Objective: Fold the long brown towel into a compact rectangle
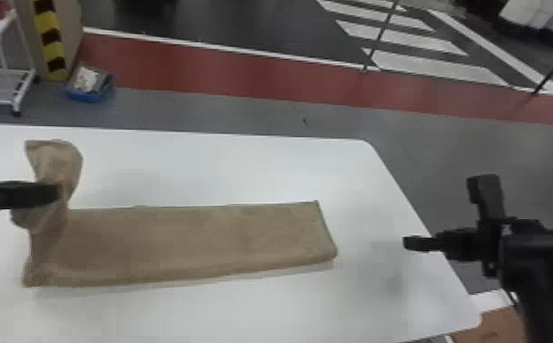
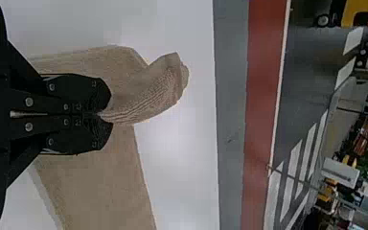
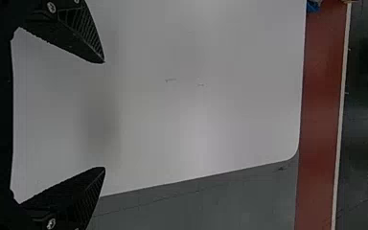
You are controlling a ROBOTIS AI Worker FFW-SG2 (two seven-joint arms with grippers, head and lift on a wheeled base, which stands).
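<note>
Head view: left fingers (image 1: 43, 194) grip towel (image 1: 189, 241), right fingers (image 1: 418, 243) spread, blue bin (image 1: 81, 96) beyond white table (image 1: 225, 159).

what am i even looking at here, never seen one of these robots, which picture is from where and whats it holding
This is a two-armed robot at a white table. The big picture comes from a camera on its head, looking forward and down. The other two come from cameras on its wrists and are turned sideways.

A long brown towel lies across the table as a flat strip. At its left end, the left gripper has its jaws shut on the cloth, and that end is raised and bunched, with a loose flap past the jaws. The right gripper is over on the right side, its jaws wide apart with nothing between them.

Beyond the table is the floor, with a red strip.
</note>
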